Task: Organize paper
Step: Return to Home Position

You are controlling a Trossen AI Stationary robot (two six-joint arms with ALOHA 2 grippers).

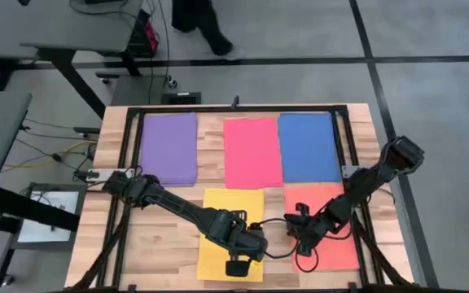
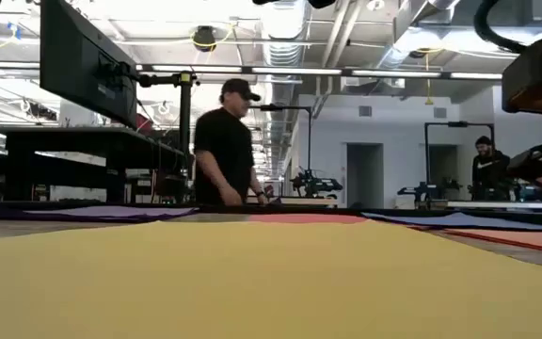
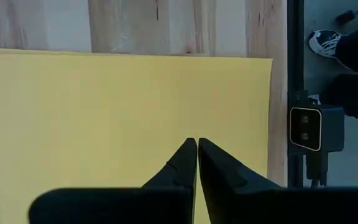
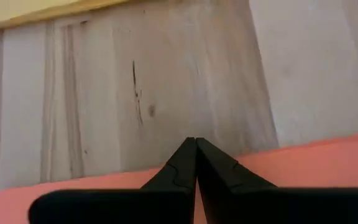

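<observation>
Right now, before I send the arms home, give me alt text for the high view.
Five colours of paper lie on a wooden table: purple, red and blue along the far row, yellow and orange in the near row. The left pincer is over the yellow, the right pincer over the orange.

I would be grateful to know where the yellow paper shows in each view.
High view: yellow paper, lower centre.
Low view: it fills the foreground.
Left wrist view: it covers most.
Right wrist view: thin strip far off.
Shared landmark: bare wood table bordering it.
</observation>
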